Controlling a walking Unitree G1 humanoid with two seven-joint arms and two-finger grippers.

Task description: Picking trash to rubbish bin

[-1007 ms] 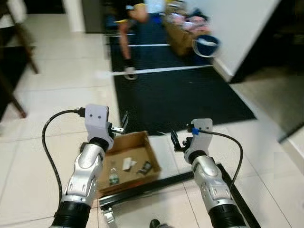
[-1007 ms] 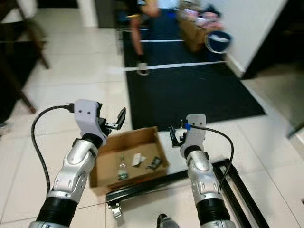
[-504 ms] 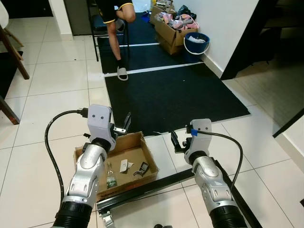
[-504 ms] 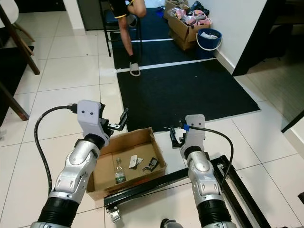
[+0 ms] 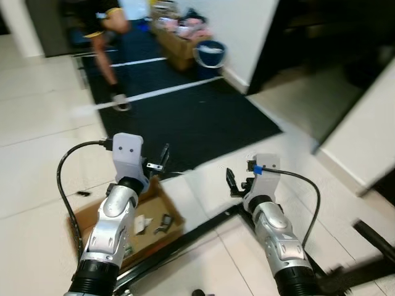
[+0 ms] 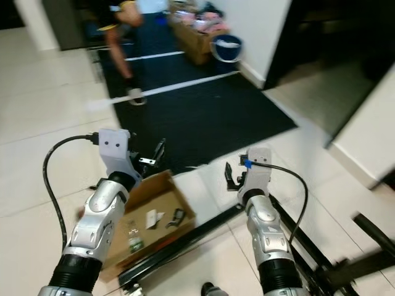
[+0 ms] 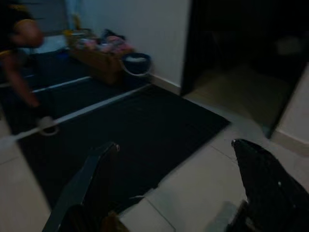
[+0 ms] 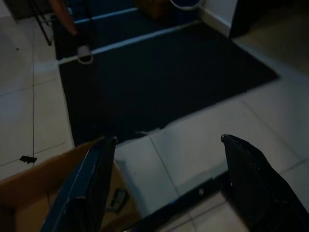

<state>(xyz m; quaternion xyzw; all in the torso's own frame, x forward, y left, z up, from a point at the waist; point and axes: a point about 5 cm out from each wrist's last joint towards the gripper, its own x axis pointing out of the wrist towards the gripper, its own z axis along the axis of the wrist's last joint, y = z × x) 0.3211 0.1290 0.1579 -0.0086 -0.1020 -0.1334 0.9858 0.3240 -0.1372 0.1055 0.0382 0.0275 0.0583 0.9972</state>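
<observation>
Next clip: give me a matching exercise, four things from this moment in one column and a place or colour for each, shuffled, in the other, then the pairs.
Things
1. cardboard box
2. bucket
3. mat
4. left hand

Descriptions
A. blue, standing by the white wall at the far end
B. black, spread on the tiled floor ahead
C. brown, open, with bits of trash inside
D. raised above the box's far edge, fingers open

Pairs: 1-C, 2-A, 3-B, 4-D
</observation>
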